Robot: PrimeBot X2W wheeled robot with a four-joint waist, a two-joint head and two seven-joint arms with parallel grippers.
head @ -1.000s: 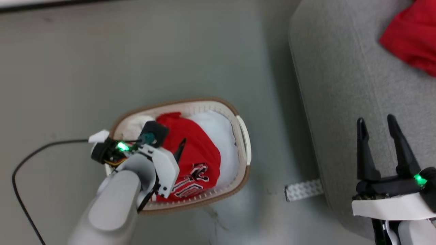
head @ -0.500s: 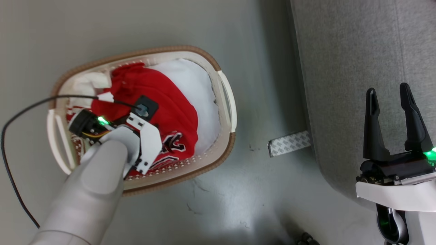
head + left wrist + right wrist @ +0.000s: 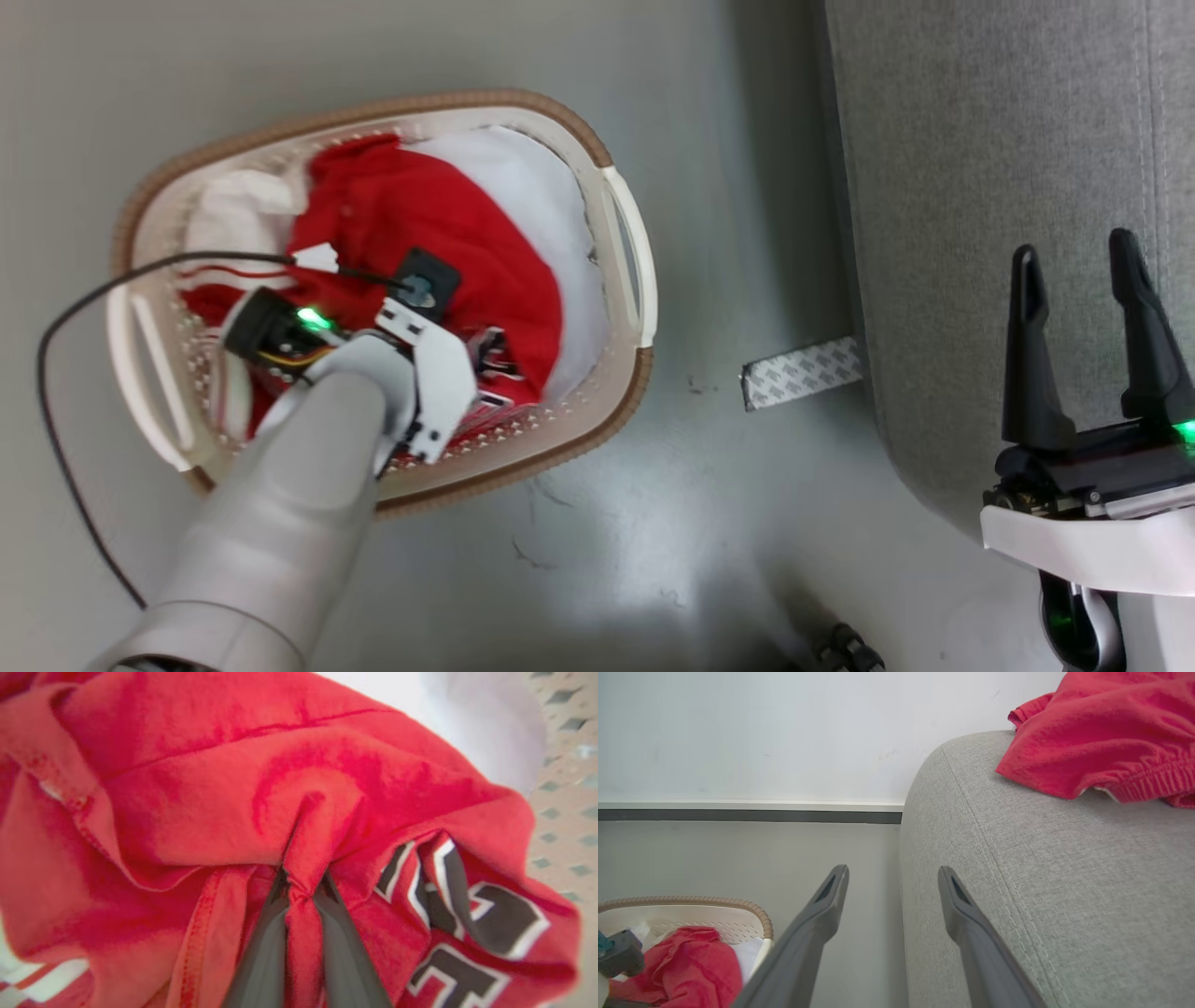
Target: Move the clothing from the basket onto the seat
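The cream basket with its brown rim stands on the floor, left of the grey seat. Red jersey clothing lies bunched inside it. My left wrist reaches down into the basket, and in the left wrist view my left gripper is shut on a pinched fold of the red fabric, beside black, white-outlined lettering. My right gripper stands open over the seat's edge, nothing between its fingers. The basket and its clothing sit low left in the right wrist view.
A plain white liner cloth covers the basket's right side. Another red garment lies on the seat. A black cable loops over the floor left of the basket, a patterned white strip lies by the seat's base, and a wall with baseboard stands behind.
The head camera has tilted, shifting the whole picture. My left gripper went down into the jersey, and the lettering has bunched up beside it. The right gripper stays open by the seat.
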